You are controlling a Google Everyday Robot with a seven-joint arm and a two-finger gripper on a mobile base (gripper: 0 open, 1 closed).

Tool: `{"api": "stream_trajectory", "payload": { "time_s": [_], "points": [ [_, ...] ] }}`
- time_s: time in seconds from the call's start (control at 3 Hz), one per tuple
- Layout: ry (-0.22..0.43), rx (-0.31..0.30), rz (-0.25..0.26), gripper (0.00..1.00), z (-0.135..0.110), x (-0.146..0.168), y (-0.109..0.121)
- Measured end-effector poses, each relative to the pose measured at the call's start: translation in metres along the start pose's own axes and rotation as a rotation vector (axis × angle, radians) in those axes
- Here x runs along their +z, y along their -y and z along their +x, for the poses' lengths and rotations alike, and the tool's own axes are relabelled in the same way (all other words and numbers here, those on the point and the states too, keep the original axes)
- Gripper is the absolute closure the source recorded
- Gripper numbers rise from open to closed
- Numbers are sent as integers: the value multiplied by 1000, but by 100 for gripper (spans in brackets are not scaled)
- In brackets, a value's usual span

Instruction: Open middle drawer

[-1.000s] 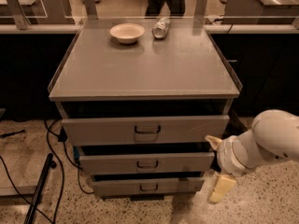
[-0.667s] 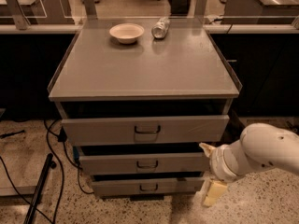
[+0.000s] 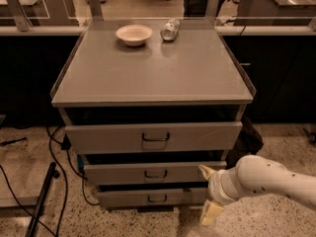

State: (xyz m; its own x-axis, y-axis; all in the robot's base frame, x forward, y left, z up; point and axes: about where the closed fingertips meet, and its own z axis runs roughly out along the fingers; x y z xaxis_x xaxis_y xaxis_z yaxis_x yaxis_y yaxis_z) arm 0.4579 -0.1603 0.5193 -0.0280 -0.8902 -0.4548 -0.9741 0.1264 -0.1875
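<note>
The middle drawer [image 3: 118, 174] is the second of three grey fronts on the metal cabinet, with a small dark loop handle [image 3: 155, 174] at its centre. It looks shut or nearly so, with a dark gap above it. My gripper [image 3: 208, 192] is at the lower right, at the right end of the middle drawer front, well right of the handle. Its two pale fingers are spread apart, one fingertip [image 3: 205, 170] by the drawer's right end, the other [image 3: 211, 214] lower, near the bottom drawer [image 3: 123, 198]. It holds nothing.
The taller top drawer [image 3: 108, 137] sits above. On the cabinet top [image 3: 148, 68] stand a white bowl [image 3: 134, 34] and a lying can [image 3: 170, 29] at the back. Cables and a dark pole [image 3: 42, 201] lie on the floor at the left.
My arm has moved left and down, bringing the gripper from beside the cabinet's right side to the right end of the middle drawer front. The drawers have not moved.
</note>
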Motion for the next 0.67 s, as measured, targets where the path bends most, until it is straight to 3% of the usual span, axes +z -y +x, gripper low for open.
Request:
{"api": "stream_trajectory", "payload": {
  "time_s": [0.67],
  "points": [
    [-32,-26,29,0,9,3,-1]
  ]
}}
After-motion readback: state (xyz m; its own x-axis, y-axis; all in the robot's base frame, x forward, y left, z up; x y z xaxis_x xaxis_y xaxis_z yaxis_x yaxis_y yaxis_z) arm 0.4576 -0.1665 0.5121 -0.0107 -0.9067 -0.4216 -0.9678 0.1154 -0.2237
